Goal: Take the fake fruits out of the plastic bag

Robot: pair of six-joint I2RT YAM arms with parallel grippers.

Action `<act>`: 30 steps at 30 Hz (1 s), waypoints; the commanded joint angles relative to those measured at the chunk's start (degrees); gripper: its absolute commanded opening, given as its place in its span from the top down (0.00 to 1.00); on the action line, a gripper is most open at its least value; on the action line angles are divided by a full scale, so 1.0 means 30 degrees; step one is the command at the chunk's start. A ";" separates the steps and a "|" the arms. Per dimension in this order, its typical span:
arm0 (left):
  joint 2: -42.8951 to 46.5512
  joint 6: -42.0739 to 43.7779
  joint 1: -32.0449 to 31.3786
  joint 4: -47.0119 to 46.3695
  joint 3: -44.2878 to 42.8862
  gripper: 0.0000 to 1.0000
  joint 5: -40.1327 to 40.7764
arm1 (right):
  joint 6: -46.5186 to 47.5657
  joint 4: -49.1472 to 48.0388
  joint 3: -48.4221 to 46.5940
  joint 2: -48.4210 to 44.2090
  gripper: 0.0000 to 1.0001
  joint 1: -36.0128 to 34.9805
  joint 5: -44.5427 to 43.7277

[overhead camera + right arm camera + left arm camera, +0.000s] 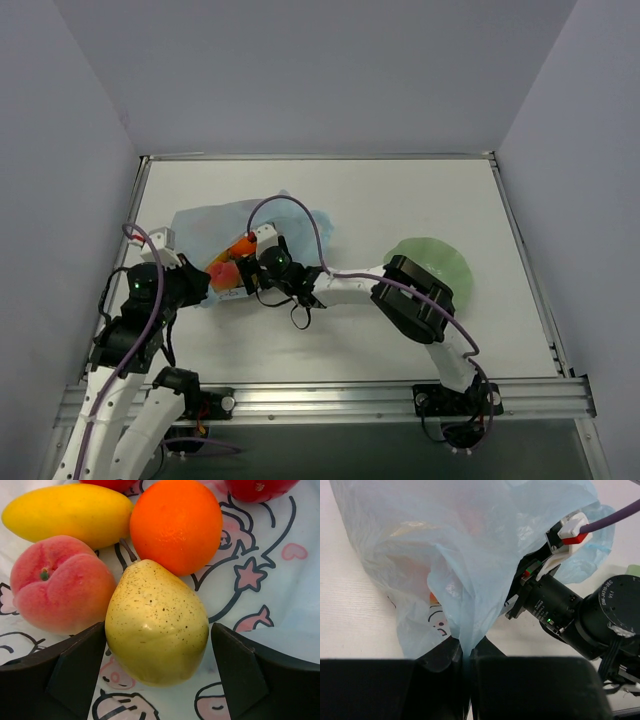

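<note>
White table (400, 200) is occupied by the plastic bag (470, 555), pinched in the left jaws; a speckled pear (156, 625) is framed between the parted right jaws.

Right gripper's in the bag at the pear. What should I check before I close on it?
1. Right gripper open, a finger on each side of the pear: ok.
2. Pear roughly centred between the fingers: ok.
3. Peach clear of the near finger: cannot tell; it abuts the pear and sits close to that finger.
4. Orange out of the closing path: ok, it lies beyond the pear.
5. Left gripper shut on the plastic bag, holding it: ok.
6. No bag film between fingers and pear: ok in the right wrist view.
</note>
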State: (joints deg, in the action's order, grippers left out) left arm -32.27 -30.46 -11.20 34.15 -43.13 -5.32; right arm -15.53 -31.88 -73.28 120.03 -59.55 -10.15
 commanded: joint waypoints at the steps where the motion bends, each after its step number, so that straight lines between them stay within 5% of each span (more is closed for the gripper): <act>1: 0.0037 -0.0859 -0.0016 0.0656 -0.0390 0.98 0.0457 | -0.0478 -0.0507 -0.0652 0.0302 0.21 0.0309 0.0950; 4: -0.0374 -0.1303 -0.0279 0.1037 -0.0385 0.98 0.1008 | -0.0624 -0.0652 -0.0362 -0.0045 0.30 0.0280 0.0575; 6: -0.0434 -0.1361 -0.0309 0.1185 -0.0388 0.98 0.1422 | -0.0625 -0.1003 0.0312 -0.0544 0.42 0.0279 0.0251; 8: -0.0463 -0.1303 -0.0309 0.0951 -0.0271 0.98 0.1189 | -0.0421 -0.1239 0.0664 -0.1480 0.65 0.0279 -0.0100; 11: -0.1019 -0.0690 -0.0309 0.1067 -0.0765 0.98 0.0984 | -0.0010 -0.1326 0.1308 -0.2886 0.74 0.0250 -0.0219; 26: -0.0376 -0.0336 0.0833 0.0013 -0.0300 0.98 -0.0687 | -0.0510 -0.0803 0.8274 -1.2025 0.74 0.0250 0.0074; 30: -0.0084 -0.0394 0.0863 -0.0075 -0.0241 0.98 -0.0833 | -0.1295 0.1158 1.1059 -1.6933 0.82 0.0542 -0.3462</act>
State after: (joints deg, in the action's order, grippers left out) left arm -32.80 -31.59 -9.17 35.62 -43.13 -6.70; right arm -17.78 -32.14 -44.64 79.24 -58.81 -11.79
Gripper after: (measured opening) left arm 0.027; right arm 0.694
